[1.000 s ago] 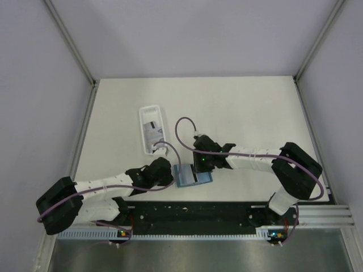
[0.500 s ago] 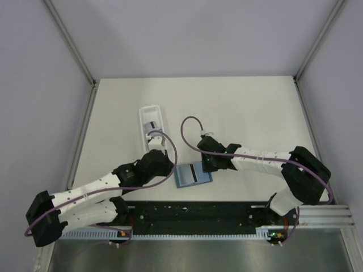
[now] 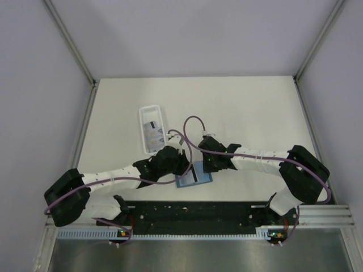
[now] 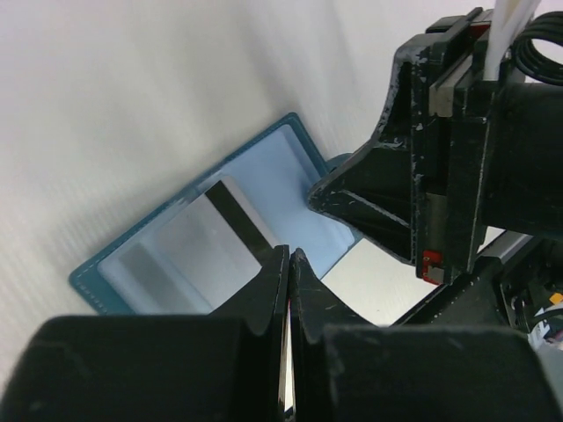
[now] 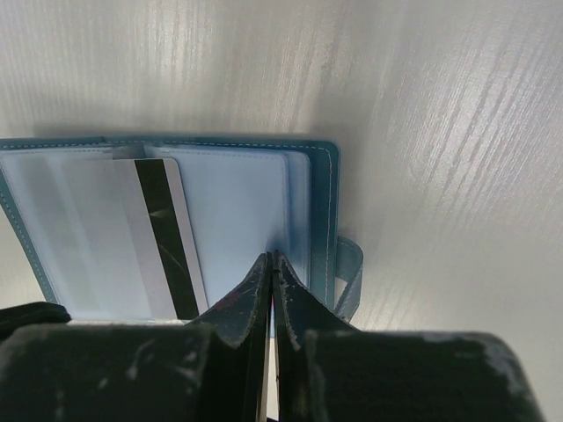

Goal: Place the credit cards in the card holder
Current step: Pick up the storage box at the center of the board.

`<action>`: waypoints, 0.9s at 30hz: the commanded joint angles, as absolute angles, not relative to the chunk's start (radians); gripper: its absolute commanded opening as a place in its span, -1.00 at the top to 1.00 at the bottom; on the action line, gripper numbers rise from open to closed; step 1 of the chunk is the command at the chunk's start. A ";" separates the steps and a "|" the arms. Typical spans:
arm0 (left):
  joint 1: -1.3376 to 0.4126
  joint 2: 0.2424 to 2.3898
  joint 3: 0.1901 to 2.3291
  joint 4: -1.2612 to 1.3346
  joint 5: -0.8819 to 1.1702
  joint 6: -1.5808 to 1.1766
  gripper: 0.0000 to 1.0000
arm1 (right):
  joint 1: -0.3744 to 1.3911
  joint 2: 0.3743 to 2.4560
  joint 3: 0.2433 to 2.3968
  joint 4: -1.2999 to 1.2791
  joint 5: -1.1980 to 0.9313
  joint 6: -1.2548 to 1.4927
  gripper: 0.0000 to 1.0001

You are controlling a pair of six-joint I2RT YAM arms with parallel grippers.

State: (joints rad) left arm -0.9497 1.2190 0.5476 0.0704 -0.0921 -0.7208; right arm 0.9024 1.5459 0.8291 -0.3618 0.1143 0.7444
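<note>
1. Since half a second ago the left arm [image 3: 113, 181] has swung from the near end of the tray [image 3: 142, 122] over to the wallet [image 3: 194, 177]. The right arm [image 3: 255, 160] has hardly moved.
2. The tray holds the spare cards [image 3: 152, 131], well apart from the wallet.
3. The left fingers [image 4: 281, 268] are pressed together above the wallet's edge. Whether a thin card is between them I cannot tell.
4. The wallet lies open on the worktop [image 3: 244, 107], between both arms. One striped card [image 5: 132, 237] rests on the half away from the snap tab [image 5: 347, 272].
5. The right fingers [image 5: 262, 268] are closed on nothing, with their tips on the tab-side half. I judge that they pin the wallet open for the next card.
</note>
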 commanded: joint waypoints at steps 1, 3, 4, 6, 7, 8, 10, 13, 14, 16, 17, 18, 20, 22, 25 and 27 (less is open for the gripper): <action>-0.966 1.276 0.554 0.238 -0.029 -0.724 1.00 | 0.893 1.560 0.813 -0.348 0.098 0.752 1.00; -0.974 1.311 0.567 0.245 -0.026 -0.727 1.00 | 0.891 1.559 0.807 -0.342 0.091 0.755 1.00; -0.979 1.327 0.577 0.242 -0.029 -0.730 1.00 | 0.891 1.557 0.805 -0.341 0.089 0.755 1.00; -0.983 1.362 0.592 0.229 -0.040 -0.739 1.00 | 0.887 1.560 0.802 -0.336 0.083 0.756 1.00; -0.983 1.382 0.598 0.224 -0.041 -0.748 1.00 | 0.887 1.560 0.801 -0.334 0.081 0.756 1.00; -0.985 1.400 0.604 0.216 -0.041 -0.753 1.00 | 0.888 1.559 0.801 -0.334 0.080 0.756 1.00; -0.988 1.430 0.612 0.213 -0.041 -0.765 1.00 | 0.885 1.557 0.799 -0.333 0.078 0.756 1.00; -0.994 1.469 0.618 0.221 -0.037 -0.779 1.00 | 0.885 1.558 0.798 -0.331 0.077 0.756 1.00; -0.996 1.473 0.620 0.225 -0.035 -0.784 1.00 | 0.887 1.559 0.796 -0.331 0.075 0.753 1.00; -0.999 1.485 0.621 0.230 -0.035 -0.785 1.00 | 0.885 1.559 0.795 -0.327 0.074 0.755 1.00; -1.002 1.489 0.626 0.232 -0.035 -0.787 1.00 | 0.885 1.559 0.795 -0.327 0.074 0.755 1.00; -1.003 1.491 0.629 0.232 -0.035 -0.787 1.00 | 0.885 1.559 0.793 -0.325 0.069 0.755 1.00; -1.005 1.497 0.634 0.229 -0.037 -0.784 1.00 | 0.885 1.560 0.793 -0.325 0.067 0.753 1.00; -1.005 1.505 0.647 0.210 -0.046 -0.781 1.00 | 0.885 1.562 0.795 -0.325 0.067 0.750 1.00; -1.005 1.516 0.660 0.160 -0.064 -0.785 1.00 | 0.884 1.562 0.793 -0.325 0.066 0.749 1.00; -1.005 1.514 0.655 0.147 -0.072 -0.790 1.00 | 0.885 1.562 0.792 -0.325 0.067 0.750 1.00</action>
